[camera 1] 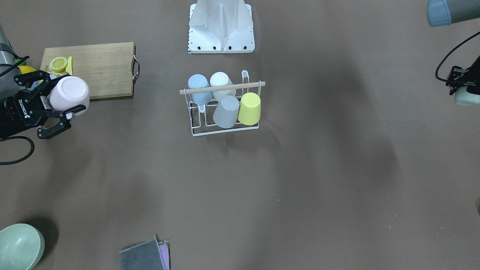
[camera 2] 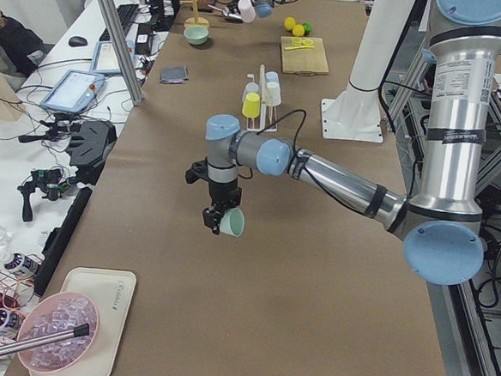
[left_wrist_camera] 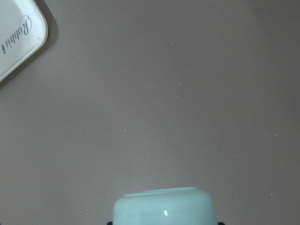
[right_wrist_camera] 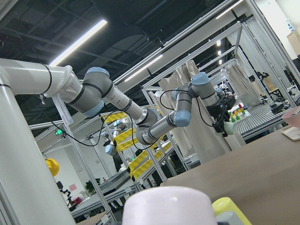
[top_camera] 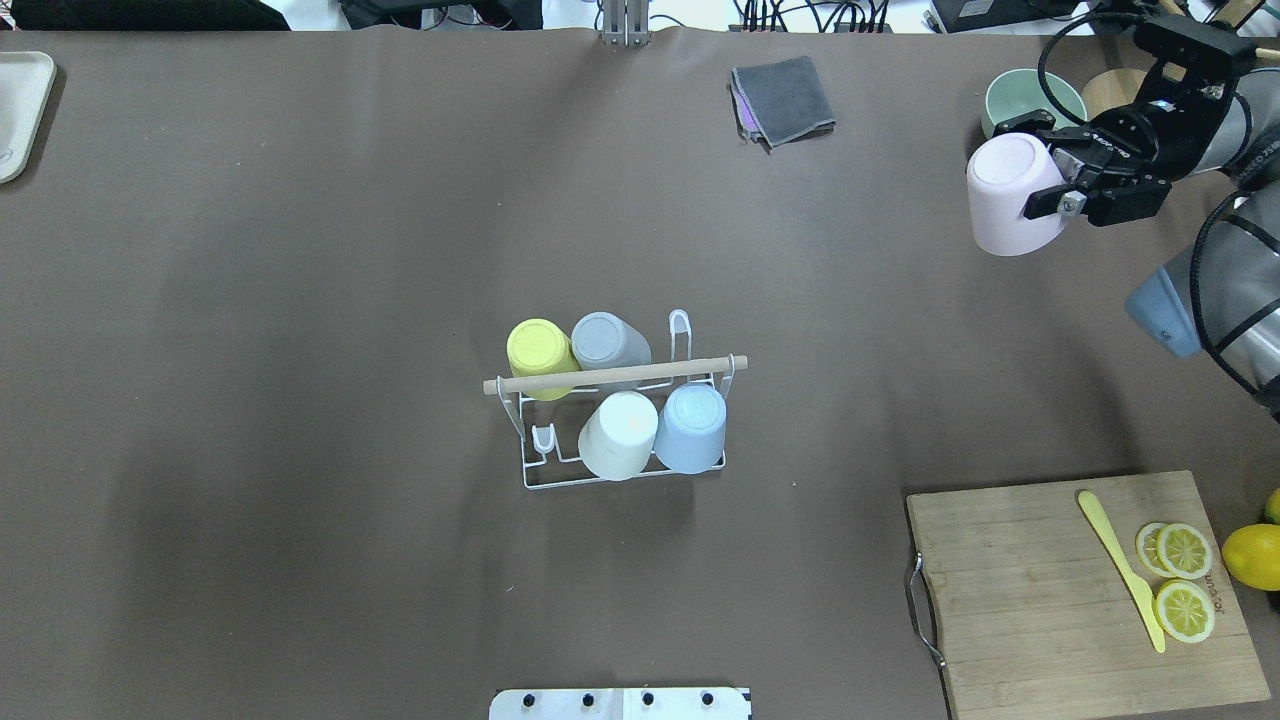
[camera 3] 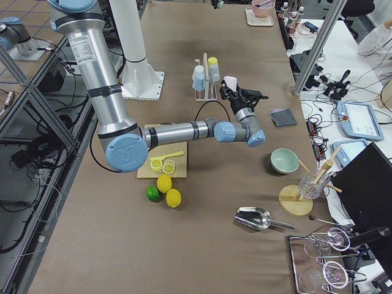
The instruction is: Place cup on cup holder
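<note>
The pink cup (top_camera: 1008, 200) looks light, stiff and slick – the right gripper's (top_camera: 1042, 165) jaws clamp its wall near the rim, the left gripper's (camera 2: 219, 223) jaws a mint cup (camera 2: 234, 224).

overhead and front-facing cameras look steeply down from opposite sides, both showing the cup holder (top_camera: 615, 374) at centre.

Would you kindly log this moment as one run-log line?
right gripper: holds pink cup | left gripper: holds mint cup | cup holder: four cups
</note>
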`<state>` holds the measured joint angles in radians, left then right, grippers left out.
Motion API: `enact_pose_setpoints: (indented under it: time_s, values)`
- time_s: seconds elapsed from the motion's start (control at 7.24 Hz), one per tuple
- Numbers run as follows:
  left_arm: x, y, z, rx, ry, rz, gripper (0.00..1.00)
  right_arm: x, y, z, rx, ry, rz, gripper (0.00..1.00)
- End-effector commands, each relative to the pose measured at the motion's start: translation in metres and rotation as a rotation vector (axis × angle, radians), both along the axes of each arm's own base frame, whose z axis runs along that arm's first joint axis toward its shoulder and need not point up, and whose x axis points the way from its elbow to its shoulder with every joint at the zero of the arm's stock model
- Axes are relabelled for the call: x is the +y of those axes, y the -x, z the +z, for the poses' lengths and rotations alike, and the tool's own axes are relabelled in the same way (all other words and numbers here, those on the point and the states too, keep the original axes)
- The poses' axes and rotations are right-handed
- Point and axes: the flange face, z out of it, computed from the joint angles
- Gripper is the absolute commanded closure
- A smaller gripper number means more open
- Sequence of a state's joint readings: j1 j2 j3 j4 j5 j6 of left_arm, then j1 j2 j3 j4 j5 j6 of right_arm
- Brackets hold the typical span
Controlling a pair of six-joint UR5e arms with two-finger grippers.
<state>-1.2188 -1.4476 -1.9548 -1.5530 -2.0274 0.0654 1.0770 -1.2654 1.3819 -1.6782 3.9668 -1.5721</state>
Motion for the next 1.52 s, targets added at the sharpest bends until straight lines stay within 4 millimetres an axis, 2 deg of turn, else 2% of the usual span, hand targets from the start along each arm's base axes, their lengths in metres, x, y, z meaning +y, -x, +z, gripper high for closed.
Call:
enact_pose_setpoints:
  time_s: [0.0,0.41,0.69,0.83,0.97,1.1,1.24,1.38]
  values:
    - [0.041,0.006,0.035,0.035,-0.066,-0.009,1.0,0.007,0.025,0.002,-0.066,-0.109,0.104,0.86]
    - [0.043,-0.035,0.037,0.105,-0.097,-0.04,1.0,0.012,0.061,-0.001,-0.124,-0.16,0.138,0.86]
    - [0.048,-0.065,0.037,0.176,-0.117,-0.067,1.0,0.012,0.084,-0.012,-0.154,-0.179,0.132,0.86]
    - [0.049,-0.07,0.036,0.212,-0.096,-0.09,1.0,0.009,0.096,-0.016,-0.167,-0.188,0.137,0.86]
    - [0.049,-0.077,0.026,0.284,-0.04,-0.108,1.0,0.0,0.112,-0.022,-0.182,-0.206,0.155,0.86]
    - [0.05,-0.079,0.02,0.33,-0.054,-0.112,1.0,-0.013,0.124,-0.027,-0.187,-0.212,0.168,0.86]
    - [0.046,-0.082,0.014,0.371,-0.091,-0.119,1.0,-0.02,0.137,-0.033,-0.201,-0.209,0.172,0.86]
    - [0.038,-0.091,0.005,0.416,-0.034,-0.157,1.0,-0.026,0.146,-0.039,-0.209,-0.204,0.173,0.86]
